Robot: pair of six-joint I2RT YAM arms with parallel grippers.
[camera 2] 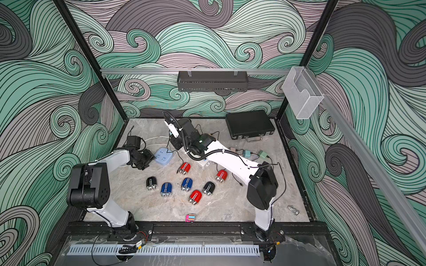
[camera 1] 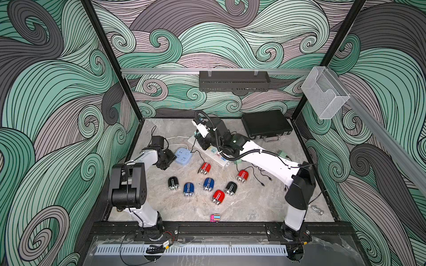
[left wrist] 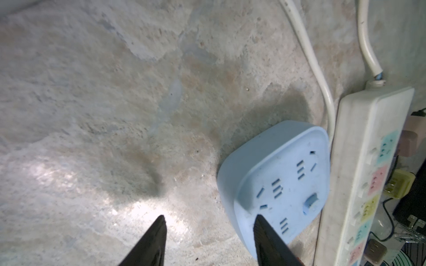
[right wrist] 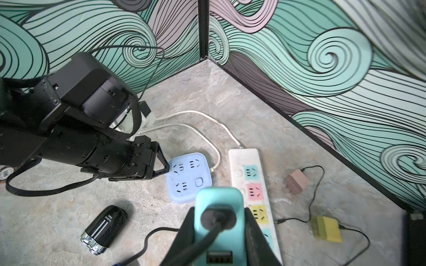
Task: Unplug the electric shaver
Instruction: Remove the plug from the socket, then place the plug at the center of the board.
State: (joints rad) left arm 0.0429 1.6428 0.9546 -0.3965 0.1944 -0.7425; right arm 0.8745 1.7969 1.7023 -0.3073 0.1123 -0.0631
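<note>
My right gripper (right wrist: 219,210) is shut on a teal charger plug (right wrist: 219,198), held high above the white power strip (right wrist: 245,159); its prongs are hidden. A black cable (right wrist: 147,239) leaves the plug's back and runs out of the right wrist view. In a top view, a thin black cable leads from the red shaver (camera 1: 205,168) up toward my right gripper (camera 1: 200,141). My left gripper (left wrist: 210,217) is open and empty beside the blue square socket (left wrist: 276,184), one fingertip (left wrist: 259,220) over its edge.
Several more shavers, red, blue and black, lie in the middle (camera 1: 208,184). Loose adapters, pink (right wrist: 296,183) and yellow (right wrist: 327,228), lie past the strip. A black case (camera 1: 266,124) sits at the back right and a small striped toy (camera 1: 215,217) near the front edge.
</note>
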